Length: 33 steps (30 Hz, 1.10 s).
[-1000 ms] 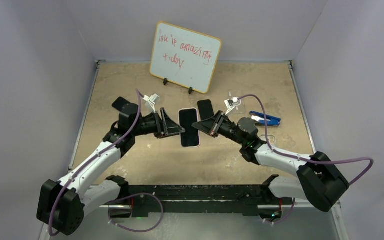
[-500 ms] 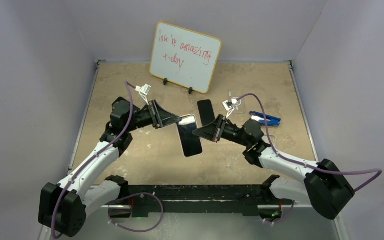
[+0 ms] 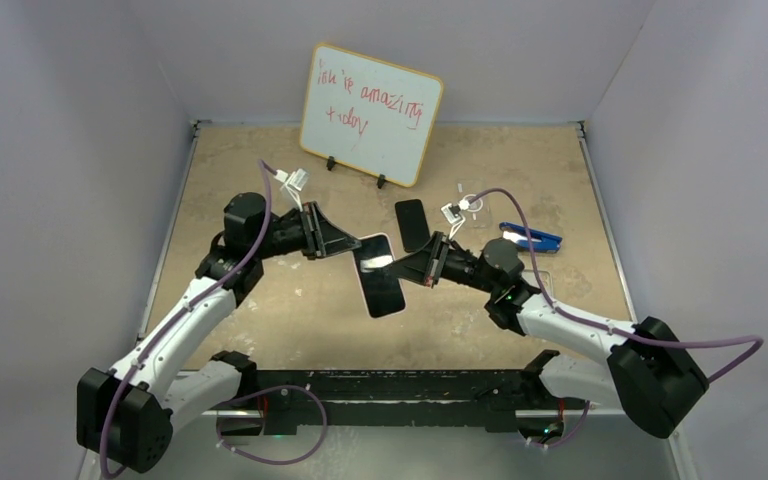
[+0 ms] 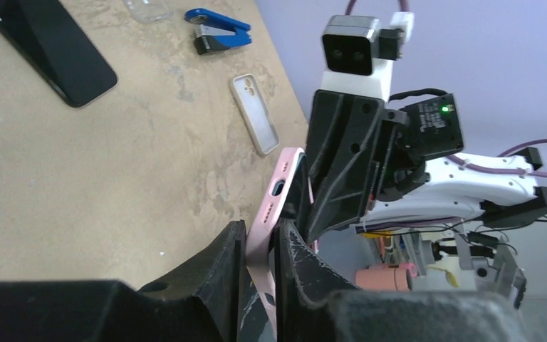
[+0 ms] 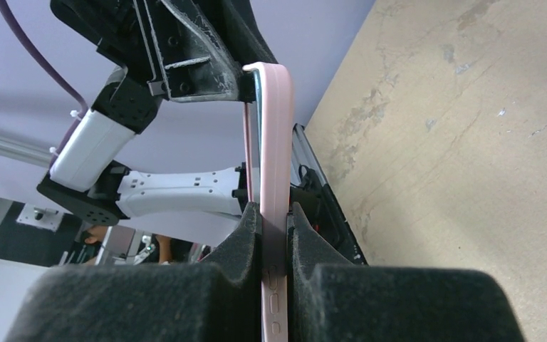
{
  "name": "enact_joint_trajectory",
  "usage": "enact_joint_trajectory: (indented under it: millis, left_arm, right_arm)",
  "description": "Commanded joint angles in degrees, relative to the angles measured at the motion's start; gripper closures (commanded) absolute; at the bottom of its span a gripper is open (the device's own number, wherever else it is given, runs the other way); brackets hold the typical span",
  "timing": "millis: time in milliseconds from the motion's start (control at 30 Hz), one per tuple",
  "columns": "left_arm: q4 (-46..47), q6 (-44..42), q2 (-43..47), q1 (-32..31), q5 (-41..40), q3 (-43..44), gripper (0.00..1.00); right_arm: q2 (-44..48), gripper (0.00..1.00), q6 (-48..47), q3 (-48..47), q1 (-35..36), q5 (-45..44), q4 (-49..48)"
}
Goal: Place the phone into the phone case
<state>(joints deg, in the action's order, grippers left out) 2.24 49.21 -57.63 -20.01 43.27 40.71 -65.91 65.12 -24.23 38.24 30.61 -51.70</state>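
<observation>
Where the two arms meet above the middle of the desk, both claws are pressed onto opposite sides of one object. The left claw (image 4: 260,236) pinches the pink case (image 4: 271,206) near its port end. The right claw (image 5: 273,215) pinches the other rim, pads flat on both faces. The phone (image 3: 381,287) sits inside the case with its dark screen upward and tilted, held clear of the desk (image 3: 260,180) between the arms.

Gripping from two sides probably lets one claw steady the shell while the other squeezes an edge home. Whether every corner has snapped in cannot be told; the right wrist view shows a thin seam along one rim. The task is judged near its end, with only final seating and release remaining.

Beyond the claws, a second phone (image 3: 412,224) lies flat just behind. A spare case (image 4: 254,114) and a blue stapler (image 3: 530,237) lie to the right, well apart from the grasp. A whiteboard (image 3: 370,112) with red writing stands at the back edge. The desk is a tan, scuffed board with pale lilac walls (image 3: 80,150) on three sides.
</observation>
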Motion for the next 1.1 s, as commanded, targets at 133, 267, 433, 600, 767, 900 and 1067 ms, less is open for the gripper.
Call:
enact_joint_trajectory:
  millis: [133, 267, 433, 600, 767, 900, 1067]
  left_arm:
    - [-6.2, -10.5, 3.0, 0.4, -0.8, 4.4, 0.52]
    - [-9.1, -15.5, 2.2, 0.4, 3.6, 7.9, 0.46]
    - [-9.9, -18.6, -0.8, 0.3, 10.5, 8.6, 0.45]
    - [-6.4, -17.3, -1.8, 0.2, 13.4, 6.5, 0.45]
    - [-3.6, -15.5, -2.6, -0.9, 13.8, 4.6, 0.45]
    - [1.7, -12.7, -2.9, -1.7, 14.5, 2.4, 0.46]
    - [4.8, -10.7, -2.9, -2.0, 15.8, 0.8, 0.49]
  right_arm:
    - [-1.1, 1.0, -7.2, -5.2, 0.0, 7.9, -0.3]
    - [-0.9, 1.0, -9.8, -5.7, 0.0, 14.2, 2.0]
    - [-0.5, 1.0, -9.7, -6.3, 0.0, 18.3, 1.9]
    - [-1.3, 1.0, -7.3, -6.1, 0.1, 20.7, -1.8]
    - [-2.2, 1.0, -5.6, -6.2, 0.3, 20.8, -3.3]
    - [-3.3, 1.0, -4.3, -6.2, 0.6, 20.9, -4.6]
    - [-4.7, 1.0, -3.7, -6.4, 1.3, 20.4, -5.7]
